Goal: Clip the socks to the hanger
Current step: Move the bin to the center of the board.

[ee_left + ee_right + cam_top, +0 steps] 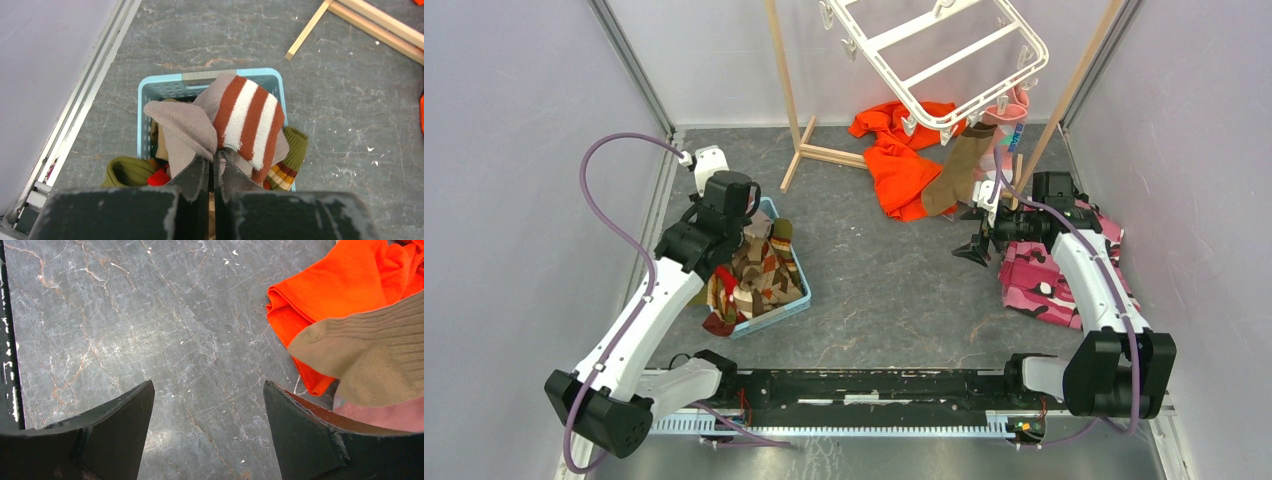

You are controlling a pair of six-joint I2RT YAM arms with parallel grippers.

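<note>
Left pincer (216,165) clamped on a striped sock (245,125) over the blue basket (160,85); right pincer (207,425) gapes wide above the tabletop (150,315), beside the brown sock (954,170) hanging from the white hanger (959,56)

Bare table (884,300) lies open between your arms; the blue basket (776,316) heaped with socks (759,275) blocks your left; before your right gripper (207,385) hang the brown sock (954,175) and hanger (959,58), orange garment (899,165) beneath; pink camouflage cloth (1034,280) lies under that arm.
</note>
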